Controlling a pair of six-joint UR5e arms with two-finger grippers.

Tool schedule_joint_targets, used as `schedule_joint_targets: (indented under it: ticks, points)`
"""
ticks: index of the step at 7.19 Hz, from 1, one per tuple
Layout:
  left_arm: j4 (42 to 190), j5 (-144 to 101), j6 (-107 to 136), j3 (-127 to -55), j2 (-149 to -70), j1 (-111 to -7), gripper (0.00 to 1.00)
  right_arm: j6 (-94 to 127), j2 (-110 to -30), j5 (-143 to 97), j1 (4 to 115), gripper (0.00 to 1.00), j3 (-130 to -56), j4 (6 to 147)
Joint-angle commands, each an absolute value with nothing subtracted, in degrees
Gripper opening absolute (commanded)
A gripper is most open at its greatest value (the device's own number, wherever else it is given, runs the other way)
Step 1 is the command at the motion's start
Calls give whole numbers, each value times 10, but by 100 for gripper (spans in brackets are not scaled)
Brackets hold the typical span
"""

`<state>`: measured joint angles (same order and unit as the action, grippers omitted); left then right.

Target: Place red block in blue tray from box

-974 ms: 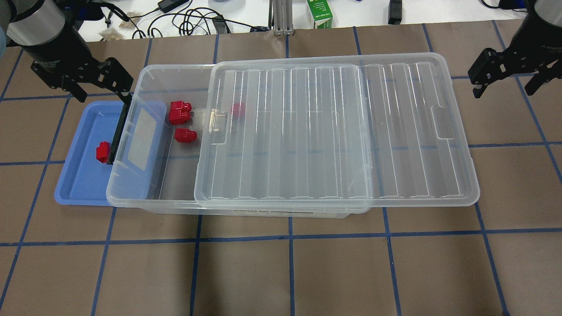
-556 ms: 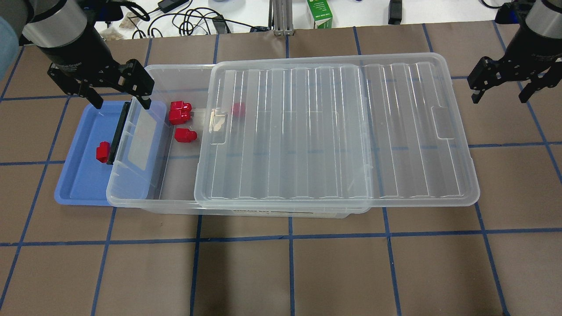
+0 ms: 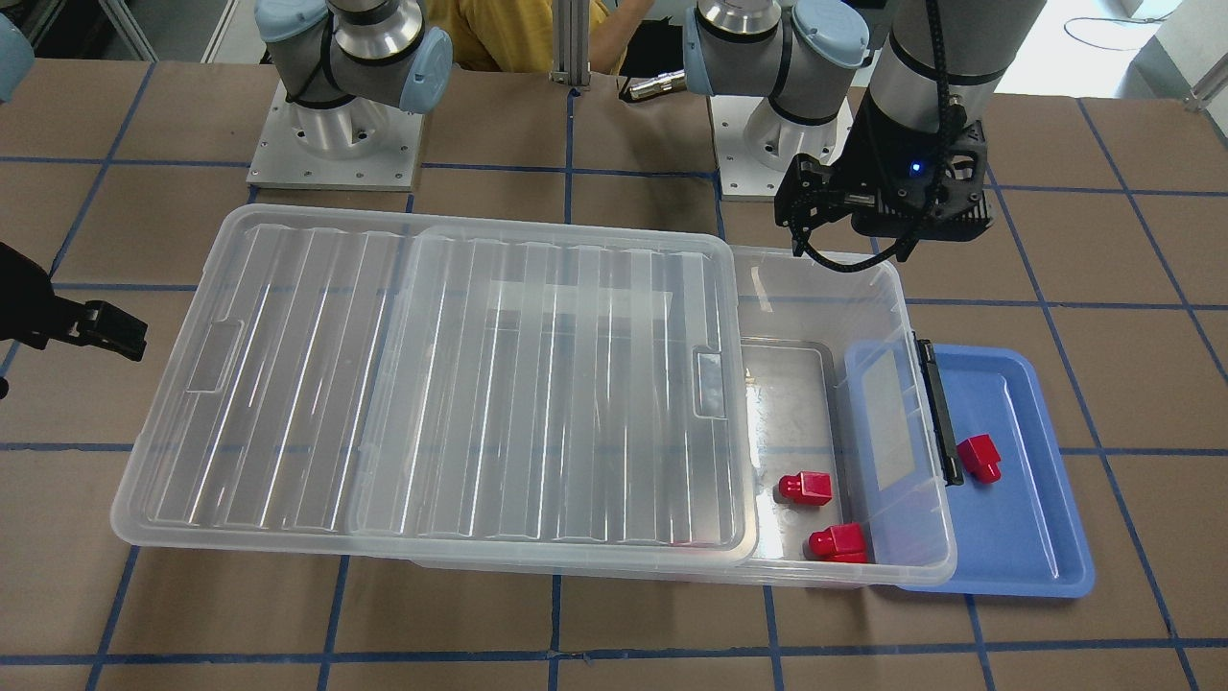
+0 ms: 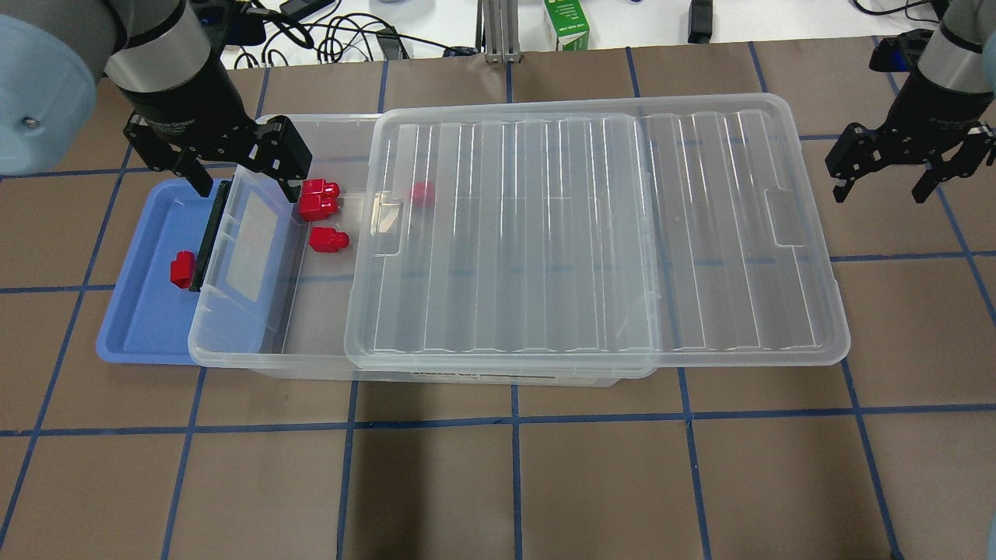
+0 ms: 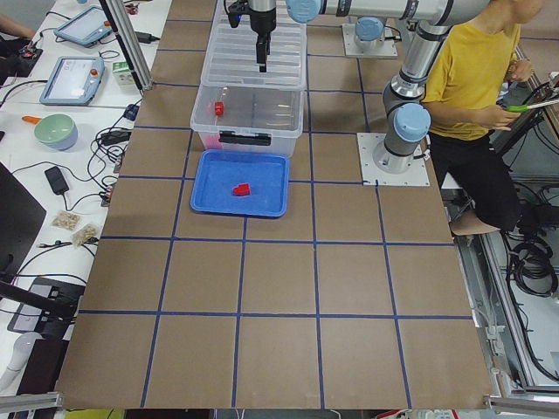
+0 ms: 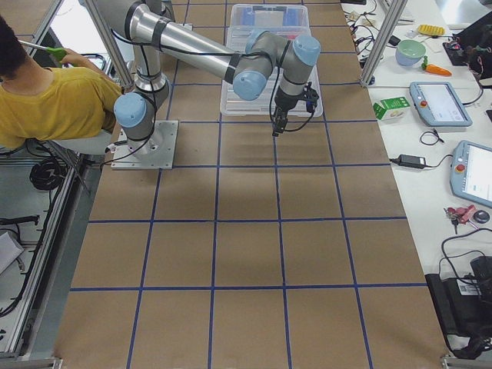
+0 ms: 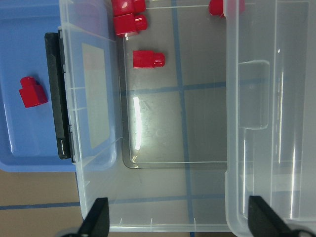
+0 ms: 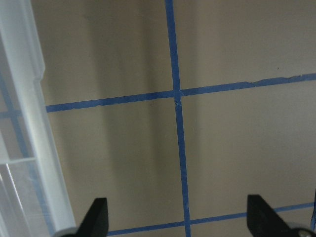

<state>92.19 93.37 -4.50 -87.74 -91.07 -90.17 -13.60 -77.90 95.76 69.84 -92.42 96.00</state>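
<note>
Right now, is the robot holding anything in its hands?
No, nothing. The left gripper is open above the box, and the right gripper is open over the table.

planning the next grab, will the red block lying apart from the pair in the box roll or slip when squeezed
The red block looks like hard glossy plastic, so probably stiff and light, perhaps slippery. Its boxy body lies flat in the box, so a nudge would likely slide it, not roll it.
</note>
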Motion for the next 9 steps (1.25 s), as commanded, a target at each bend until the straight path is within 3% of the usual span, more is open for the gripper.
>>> schedule_joint_targets:
  ticks: [1, 9]
  points:
    - [918, 911, -49, -875, -904, -888, 100, -134, -786, 958, 701, 100, -959, 1004]
    - [920, 911, -33, -876, -895, -882, 100, -49, -788, 954, 806, 100, -959, 1018]
